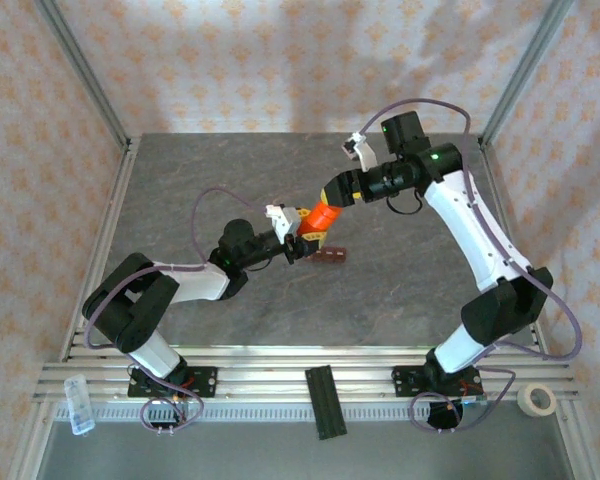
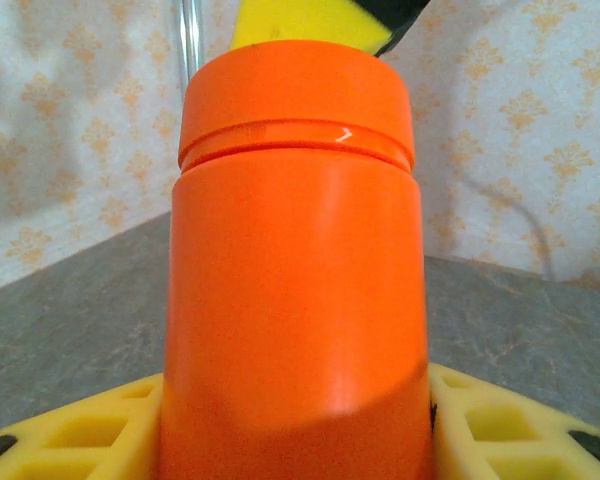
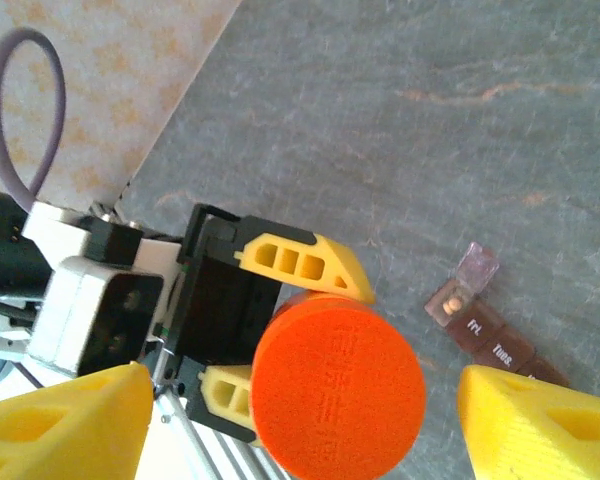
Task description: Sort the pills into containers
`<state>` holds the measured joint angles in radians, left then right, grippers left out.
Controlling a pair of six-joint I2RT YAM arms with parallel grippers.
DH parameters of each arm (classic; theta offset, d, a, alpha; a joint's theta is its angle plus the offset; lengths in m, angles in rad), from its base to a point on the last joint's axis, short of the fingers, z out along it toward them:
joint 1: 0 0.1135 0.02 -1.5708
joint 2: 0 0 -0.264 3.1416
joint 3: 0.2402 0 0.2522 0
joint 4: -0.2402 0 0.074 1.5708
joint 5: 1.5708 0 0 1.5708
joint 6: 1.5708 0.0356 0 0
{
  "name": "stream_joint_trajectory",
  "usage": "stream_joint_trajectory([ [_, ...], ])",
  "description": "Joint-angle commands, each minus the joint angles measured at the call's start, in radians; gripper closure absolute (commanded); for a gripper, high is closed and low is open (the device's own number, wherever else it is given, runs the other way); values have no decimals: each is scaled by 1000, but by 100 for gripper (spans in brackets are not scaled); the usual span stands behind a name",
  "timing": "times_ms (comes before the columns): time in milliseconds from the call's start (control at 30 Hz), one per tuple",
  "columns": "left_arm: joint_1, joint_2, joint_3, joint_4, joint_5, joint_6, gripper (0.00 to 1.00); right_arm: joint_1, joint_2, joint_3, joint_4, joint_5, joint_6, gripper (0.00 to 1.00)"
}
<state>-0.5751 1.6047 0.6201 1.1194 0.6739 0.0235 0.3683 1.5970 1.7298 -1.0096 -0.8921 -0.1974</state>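
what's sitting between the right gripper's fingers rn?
The orange bottle, cap toward the camera, with a gap to each finger of the open right gripper. The left gripper holds it. Right wrist view shows this.

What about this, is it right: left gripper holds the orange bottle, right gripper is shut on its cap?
No: the right gripper is open, its fingers apart from the cap, as the right wrist view shows. The left gripper holds the orange bottle.
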Motion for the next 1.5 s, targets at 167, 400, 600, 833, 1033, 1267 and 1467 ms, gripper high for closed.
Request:
stream_joint_trajectory([
  [167, 7, -31, 32, 59, 43, -21, 100, 0, 10, -38, -37, -44, -54, 27],
  [400, 7, -33, 33, 63, 45, -24, 100, 0, 25, -49, -29, -44, -47, 32],
  [600, 7, -37, 33, 63, 43, -23, 100, 0, 36, -58, -20, -53, -37, 40],
  [833, 7, -37, 35, 64, 44, -25, 100, 7, 40, -88, 10, -65, -11, 42],
  [1033, 7, -35, 35, 65, 43, -25, 100, 8, 25, -133, 77, -38, 54, 58],
  [1267, 7, -35, 24, 73, 20, -20, 100, 10, -7, -253, 296, 63, 369, 67],
  [1467, 6, -40, 15, 70, -17, -2, 100, 96, -98, -419, 504, 289, 752, 67],
])
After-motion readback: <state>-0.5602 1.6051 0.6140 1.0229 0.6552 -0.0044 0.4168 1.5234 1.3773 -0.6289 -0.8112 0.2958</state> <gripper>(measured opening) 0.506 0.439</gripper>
